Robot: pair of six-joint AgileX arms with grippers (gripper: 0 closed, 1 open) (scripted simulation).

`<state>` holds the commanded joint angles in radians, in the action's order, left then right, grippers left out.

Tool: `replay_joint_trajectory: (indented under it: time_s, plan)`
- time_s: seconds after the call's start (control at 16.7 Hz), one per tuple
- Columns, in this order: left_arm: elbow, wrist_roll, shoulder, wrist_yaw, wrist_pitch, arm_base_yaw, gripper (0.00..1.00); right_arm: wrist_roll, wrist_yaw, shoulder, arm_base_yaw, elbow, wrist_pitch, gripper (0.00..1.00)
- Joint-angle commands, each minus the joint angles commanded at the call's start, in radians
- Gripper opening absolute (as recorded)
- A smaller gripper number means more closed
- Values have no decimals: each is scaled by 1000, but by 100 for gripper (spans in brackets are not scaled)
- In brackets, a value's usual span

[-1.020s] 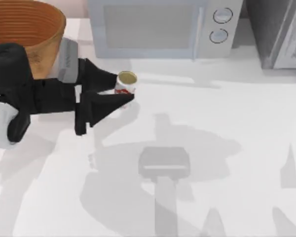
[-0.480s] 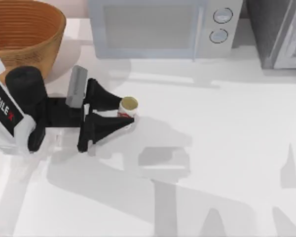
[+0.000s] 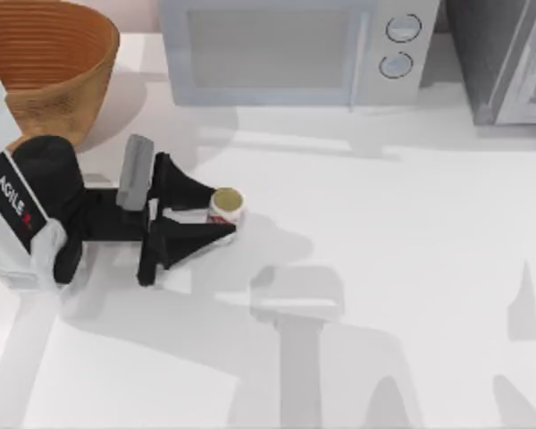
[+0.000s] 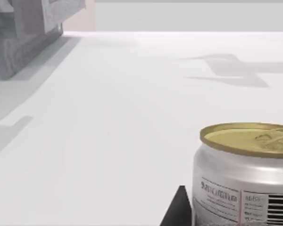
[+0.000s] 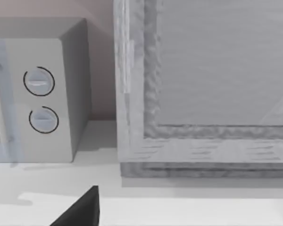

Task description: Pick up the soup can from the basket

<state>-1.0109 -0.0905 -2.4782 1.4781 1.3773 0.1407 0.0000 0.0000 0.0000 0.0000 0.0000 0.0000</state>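
The can [image 3: 225,205] is a small cylinder with a dull gold lid and a red and white label, standing upright with its long axis vertical, at centre left of the top view. It is outside the basket [image 3: 49,54], a round woven wicker bowl with ribbed coils inside, which sits in the upper left corner. The left hand [image 3: 219,213] has its two black tapered fingers closed on the can's sides, one on each flank. In the left wrist view the can [image 4: 245,174] shows a silvery wall with fine print and a pull tab. The smooth white counter [image 3: 402,268] lies open to the right of the can. A boxy microwave [image 3: 290,49] stands along the top edge. The right hand cannot be judged.
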Motion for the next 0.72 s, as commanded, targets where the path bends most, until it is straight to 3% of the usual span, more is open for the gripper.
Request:
replay_joint_trajectory:
  time_s: [0.18, 0.72]
  plan:
    - [0, 0, 0, 0, 0, 0, 0, 0, 0, 0, 0, 0, 0, 100]
    - [0, 0, 0, 0, 0, 0, 68, 0, 0, 0, 0, 0, 0, 100]
